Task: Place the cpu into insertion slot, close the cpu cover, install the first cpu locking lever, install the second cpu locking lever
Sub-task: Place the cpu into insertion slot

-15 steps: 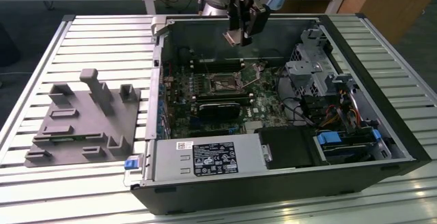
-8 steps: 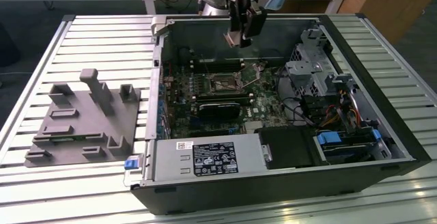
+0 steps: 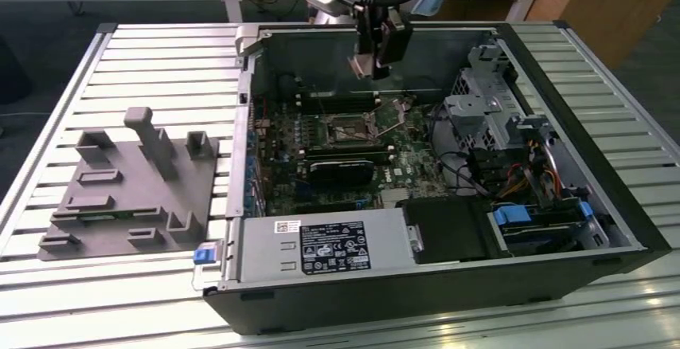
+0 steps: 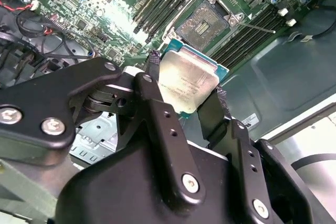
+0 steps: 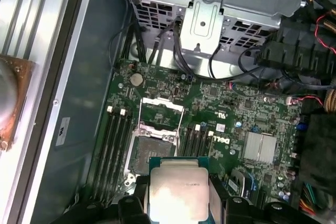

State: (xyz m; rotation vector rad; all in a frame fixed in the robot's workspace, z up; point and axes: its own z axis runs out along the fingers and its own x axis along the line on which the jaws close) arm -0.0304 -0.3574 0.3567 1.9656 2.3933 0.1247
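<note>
Gripper (image 4: 185,86) pinching the cpu (image 4: 189,72) by two opposite edges, silver top toward both wrist cameras, held in the air inside the open computer case (image 3: 425,297). Below the gripper, well apart: the insertion slot (image 5: 148,154), bare, dark centre exposed. Just past the slot, the cpu cover (image 5: 162,113) stands swung open. Green motherboard (image 5: 220,98) surrounds both. Case lies on a slatted tabletop (image 3: 159,62).

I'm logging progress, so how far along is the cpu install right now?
Done: the cpu is picked up. In hand: the gripper is shut on it, held above the board near the bare insertion slot. Left: the cpu is not seated, the cpu cover stands open, and the locking levers are not fastened.
</note>
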